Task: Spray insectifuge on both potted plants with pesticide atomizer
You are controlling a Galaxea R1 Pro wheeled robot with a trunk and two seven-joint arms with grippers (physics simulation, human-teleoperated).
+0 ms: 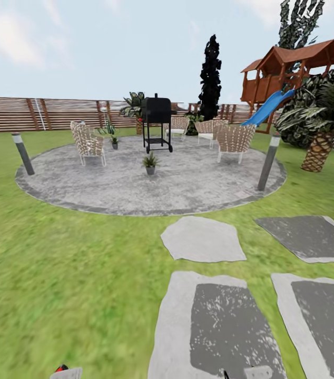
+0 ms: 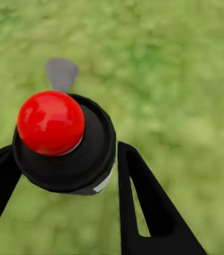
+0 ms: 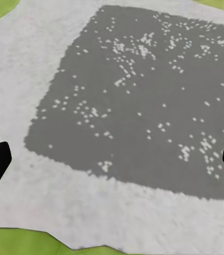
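Pesticide atomizer (image 2: 64, 141) clamped in left gripper (image 2: 64, 175); robot on the lawn (image 1: 56, 273) facing the patio (image 1: 188, 179).

Left wrist view: the black fingers (image 2: 144, 207) press either side of the dark bottle body. The atomizer's long axis runs roughly along the fingers; its red top faces the camera, its base points toward the grass, and a white part shows at the lower edge.
Right gripper (image 3: 112, 164): spread wide, nothing between the fingertips, above a pale stepping stone (image 3: 64, 202) with a dark speckled centre.
Head view, outward: more stepping stones, then the round grey patio. On it stand a spiky potted plant (image 1: 150, 162) in front of the black grill (image 1: 157, 123) and a second potted plant (image 1: 113, 138) beside a wicker chair (image 1: 87, 142). A wooden fence (image 1: 56, 113) runs behind.
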